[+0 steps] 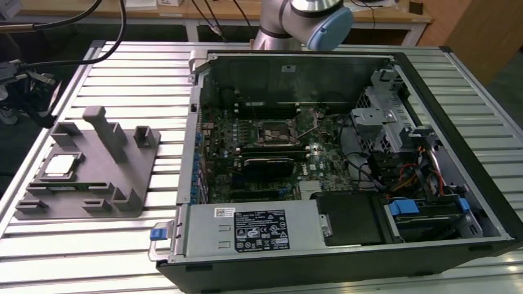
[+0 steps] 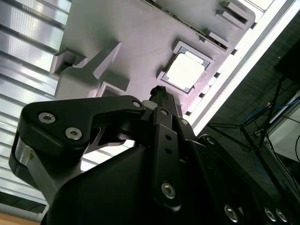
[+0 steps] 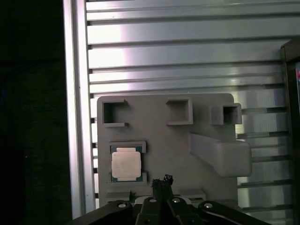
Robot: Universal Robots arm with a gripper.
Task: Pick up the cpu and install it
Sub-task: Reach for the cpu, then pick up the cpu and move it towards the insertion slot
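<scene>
The cpu [image 1: 61, 166], a small square chip with a shiny pale top, lies flat in a recess of the grey holder block [image 1: 90, 184] at the exterior view's left, near the table's edge. Both wrist views look down on the cpu [image 3: 125, 164] [image 2: 186, 72] in its recess. My gripper [image 3: 161, 180] [image 2: 159, 91] hangs above the block, beside the chip and apart from it, with its thin fingers together and nothing between them. The motherboard socket [image 1: 274, 131] sits inside the open computer case [image 1: 457, 202].
The holder block carries a tall post [image 1: 106, 128] and several low tabs and slots. The ribbed metal table [image 1: 163, 257] runs under block and case. A dark wrist assembly with cables [image 1: 18, 82] hangs at the exterior view's left edge. Beyond the table edge is dark floor [image 3: 33, 117].
</scene>
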